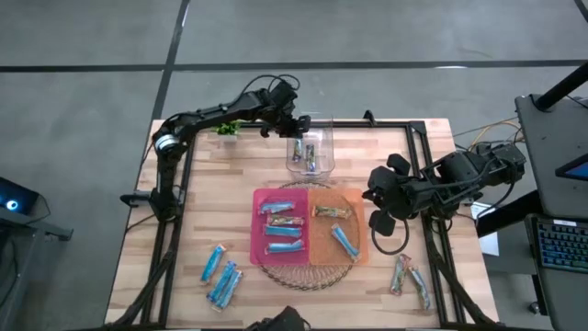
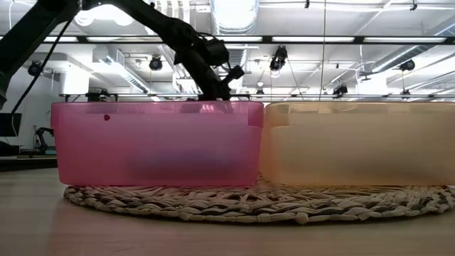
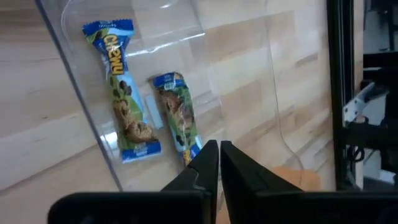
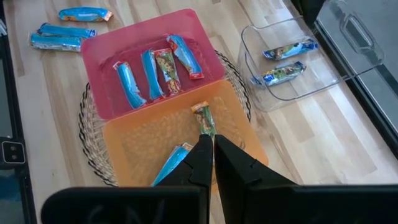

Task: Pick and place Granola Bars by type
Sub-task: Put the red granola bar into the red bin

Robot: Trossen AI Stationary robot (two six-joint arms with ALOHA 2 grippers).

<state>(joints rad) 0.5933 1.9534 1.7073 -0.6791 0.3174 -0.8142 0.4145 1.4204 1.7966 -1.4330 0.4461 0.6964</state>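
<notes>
The left claw (image 1: 296, 127), fingers together and empty, hangs over the clear bin (image 1: 323, 164) at the far side of the surface (image 1: 184, 221), where two Granola Bars (image 3: 127, 106) lie. The right claw (image 1: 369, 195), also together and empty, hovers beside the orange bin (image 1: 360, 248).

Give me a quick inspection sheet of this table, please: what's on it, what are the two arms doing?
Surface: wooden table, woven mat under the bins.
Job's things: granola bars in pink bin, orange bin, clear bin; loose ones on the table.
Clutter: small green plant.
Grippers: left gripper shut, empty, over clear bin; right gripper shut, empty, over orange bin.
Cables: wires at the right edge.
Surroundings: grey floor, keyboard.
</notes>
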